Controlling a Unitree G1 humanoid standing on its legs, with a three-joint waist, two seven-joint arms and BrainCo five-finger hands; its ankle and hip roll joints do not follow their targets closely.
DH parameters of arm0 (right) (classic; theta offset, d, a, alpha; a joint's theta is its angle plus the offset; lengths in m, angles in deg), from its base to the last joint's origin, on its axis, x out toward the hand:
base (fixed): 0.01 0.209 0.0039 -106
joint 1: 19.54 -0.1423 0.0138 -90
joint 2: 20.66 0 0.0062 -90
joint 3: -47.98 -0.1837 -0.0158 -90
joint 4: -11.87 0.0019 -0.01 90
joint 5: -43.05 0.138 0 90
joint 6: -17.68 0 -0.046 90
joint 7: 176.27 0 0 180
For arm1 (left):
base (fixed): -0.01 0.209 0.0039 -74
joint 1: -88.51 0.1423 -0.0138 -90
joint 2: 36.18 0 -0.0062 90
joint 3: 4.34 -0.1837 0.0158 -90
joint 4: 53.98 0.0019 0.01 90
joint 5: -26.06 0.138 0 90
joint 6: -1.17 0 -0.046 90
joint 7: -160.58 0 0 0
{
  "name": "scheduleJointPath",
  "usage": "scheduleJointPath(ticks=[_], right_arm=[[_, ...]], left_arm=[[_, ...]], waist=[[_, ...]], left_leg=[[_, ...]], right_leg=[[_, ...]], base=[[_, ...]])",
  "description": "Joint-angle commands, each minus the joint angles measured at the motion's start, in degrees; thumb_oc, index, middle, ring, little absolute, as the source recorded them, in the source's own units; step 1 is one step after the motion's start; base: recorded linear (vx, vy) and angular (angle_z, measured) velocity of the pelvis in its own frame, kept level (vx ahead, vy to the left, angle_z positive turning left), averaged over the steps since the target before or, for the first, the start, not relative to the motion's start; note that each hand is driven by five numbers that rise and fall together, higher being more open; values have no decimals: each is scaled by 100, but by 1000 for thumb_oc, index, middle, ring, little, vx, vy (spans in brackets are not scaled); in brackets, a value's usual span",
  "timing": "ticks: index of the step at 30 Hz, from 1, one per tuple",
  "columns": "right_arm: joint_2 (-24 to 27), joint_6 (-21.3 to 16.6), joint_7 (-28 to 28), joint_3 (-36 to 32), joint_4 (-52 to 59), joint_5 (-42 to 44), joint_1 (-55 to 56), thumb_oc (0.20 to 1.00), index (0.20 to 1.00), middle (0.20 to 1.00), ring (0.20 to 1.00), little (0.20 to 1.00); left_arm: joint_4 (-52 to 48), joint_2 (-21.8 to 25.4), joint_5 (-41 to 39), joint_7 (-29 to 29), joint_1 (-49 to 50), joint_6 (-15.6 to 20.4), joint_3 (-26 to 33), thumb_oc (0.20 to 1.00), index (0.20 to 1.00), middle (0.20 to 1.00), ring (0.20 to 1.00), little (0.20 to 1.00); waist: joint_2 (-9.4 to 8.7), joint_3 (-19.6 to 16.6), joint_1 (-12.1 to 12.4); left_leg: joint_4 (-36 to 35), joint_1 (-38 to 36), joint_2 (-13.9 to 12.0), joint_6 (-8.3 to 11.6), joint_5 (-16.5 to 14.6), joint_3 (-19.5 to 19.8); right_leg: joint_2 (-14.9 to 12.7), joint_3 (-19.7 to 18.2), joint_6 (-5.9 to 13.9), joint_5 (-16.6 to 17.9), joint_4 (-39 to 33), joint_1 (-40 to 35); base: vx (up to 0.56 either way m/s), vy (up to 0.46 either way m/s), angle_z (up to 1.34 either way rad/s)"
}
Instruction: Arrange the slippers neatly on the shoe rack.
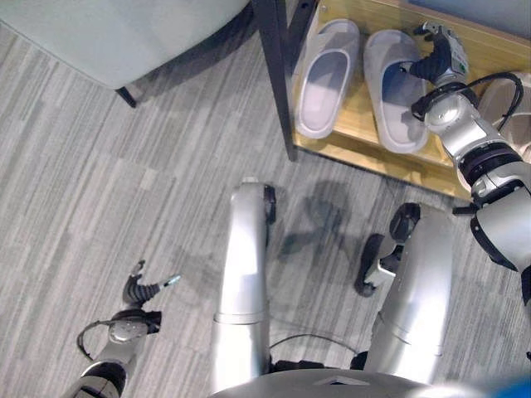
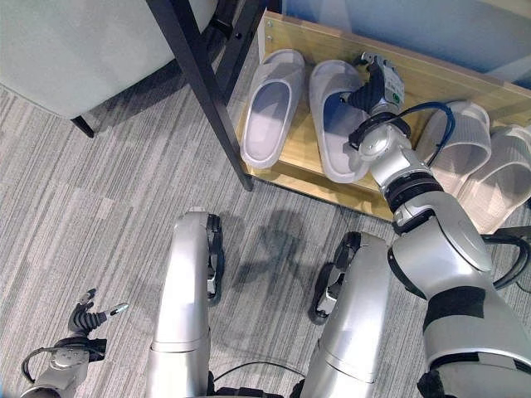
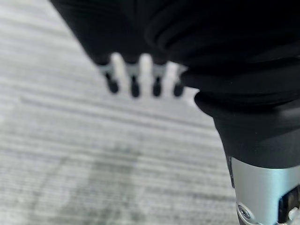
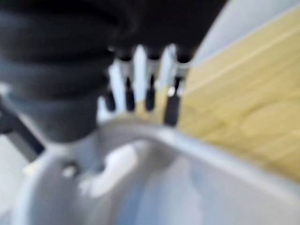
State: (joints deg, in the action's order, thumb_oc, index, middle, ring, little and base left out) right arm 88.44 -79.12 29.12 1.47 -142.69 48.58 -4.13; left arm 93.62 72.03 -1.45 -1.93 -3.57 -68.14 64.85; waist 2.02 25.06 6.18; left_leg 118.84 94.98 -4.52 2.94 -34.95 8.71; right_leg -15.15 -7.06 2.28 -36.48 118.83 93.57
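Two pale lilac slippers lie side by side on the wooden rack (image 2: 431, 79) in the upper right of the head views, toes toward the top of the frame. Left slipper (image 2: 270, 108) sits near the rack's left end, just right of a black leg (image 2: 203, 83) that runs diagonally down to the floor. Right slipper (image 2: 336, 116) is just beside it, nearly parallel, w/ its heel end reaching the rack's front edge.

R hand (image 2: 373, 87) is over the right slipper, at its strap/toe part near the top of the frame. In the R wrist view the fingers (image 4: 150, 91) hang straight down in a row, slightly apart, tips at the slipper's curved pale rim; not curled round it. Whether the tips actually touch the rim: can't tell, too blurred.

Another pair of white slippers (image 2: 489, 166) lies further right on the rack, at the right edge of the frame, partly behind the R arm.

L hand (image 1: 141, 290) hangs low over the grey carpet (image 1: 99, 182) in the lower left, well apart from the rack, fingers loosely spread & relaxed, holding nothing. L wrist view: fingers (image 3: 133, 84) straight in a row above the carpet.

Pale seat (image 1: 124, 33) w/ dark legs fills the upper left
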Motion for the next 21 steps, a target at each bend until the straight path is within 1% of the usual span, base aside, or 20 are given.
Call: scheduleJointPath(ticks=[1,8,10,13,17,21], right_arm=[[273,-355,22,197,329,301,-941,1000,1000,1000,1000,1000],[120,-394,-27,143,177,580,-954,1000,1000,1000,1000,1000],[-38,-392,65,23,147,684,-935,1000,1000,1000,1000,1000],[-140,-435,139,-73,270,729,-873,1000,1000,1000,1000,1000],[-86,-459,194,-134,479,643,-748,1000,1000,1000,1000,1000],[-48,-578,179,-289,744,842,-537,1000,1000,1000,1000,1000]], left_arm=[[-150,-67,19,56,-146,156,-87,1000,1000,1000,1000,1000],[-118,-89,-33,1,-150,148,-188,1000,1000,1000,1000,1000],[-35,-141,-21,-24,-146,95,-246,1000,1000,1000,1000,1000],[60,-197,-20,-45,-160,63,-286,1000,1000,1000,1000,1000],[63,-214,66,-6,-148,52,-294,1000,1000,1000,1000,1000],[48,-227,194,-29,-137,17,-377,1000,1000,1000,1000,1000]], waist=[[52,473,272],[103,473,276],[92,473,260],[72,473,218],[72,473,202],[70,473,181]], left_leg=[[-289,-503,47,-250,-873,-4],[-258,-503,55,-234,-869,9],[-275,-503,52,-228,-864,-22],[-274,-503,43,-224,-864,-44],[-271,-503,52,-222,-869,-47],[-288,-503,39,-218,-854,-60]], right_leg=[[-77,-440,-617,-378,66,-361],[-65,-441,-654,-417,122,-361],[-56,-459,-647,-399,114,-361],[-40,-477,-647,-395,123,-361],[-25,-480,-649,-401,112,-361],[-16,-490,-642,-389,74,-361]], base=[[0,0,0],[0,0,0],[0,0,0],[0,0,0],[0,0,0],[0,0,0]])
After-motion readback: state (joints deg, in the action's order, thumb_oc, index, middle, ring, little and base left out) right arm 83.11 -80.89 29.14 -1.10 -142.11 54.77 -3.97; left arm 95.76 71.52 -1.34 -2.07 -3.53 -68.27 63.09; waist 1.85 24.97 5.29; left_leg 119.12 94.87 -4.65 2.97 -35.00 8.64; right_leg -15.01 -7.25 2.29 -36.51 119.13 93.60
